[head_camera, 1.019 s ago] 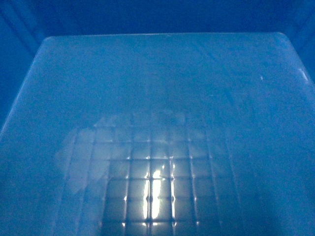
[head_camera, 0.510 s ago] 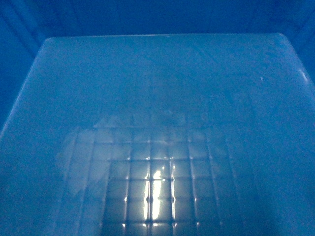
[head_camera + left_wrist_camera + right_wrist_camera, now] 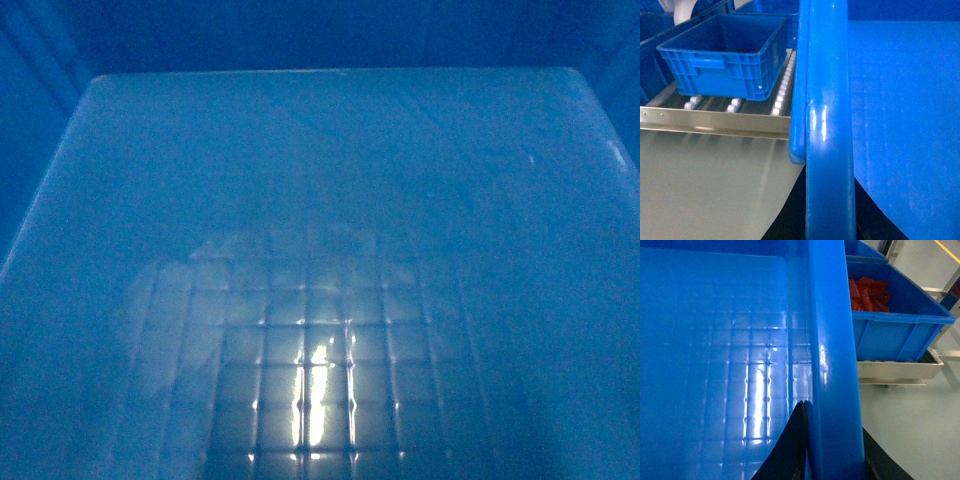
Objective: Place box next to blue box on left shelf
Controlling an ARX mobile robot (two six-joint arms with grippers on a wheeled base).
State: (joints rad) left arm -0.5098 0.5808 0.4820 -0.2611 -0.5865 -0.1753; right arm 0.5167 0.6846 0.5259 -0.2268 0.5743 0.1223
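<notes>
My head view is filled by the box (image 3: 320,200), its gridded floor glinting at lower centre of the frame. In my right wrist view my right tool (image 3: 832,450) is clamped on the box's thick rim, one dark finger (image 3: 790,450) inside the wall and one outside, at the bottom of the frame. In my left wrist view the rim runs down the middle; whether my left tool grips it I cannot tell. At upper left there, another blue crate (image 3: 727,57) sits on the left shelf (image 3: 715,122), on its white rollers, just beside my box.
</notes>
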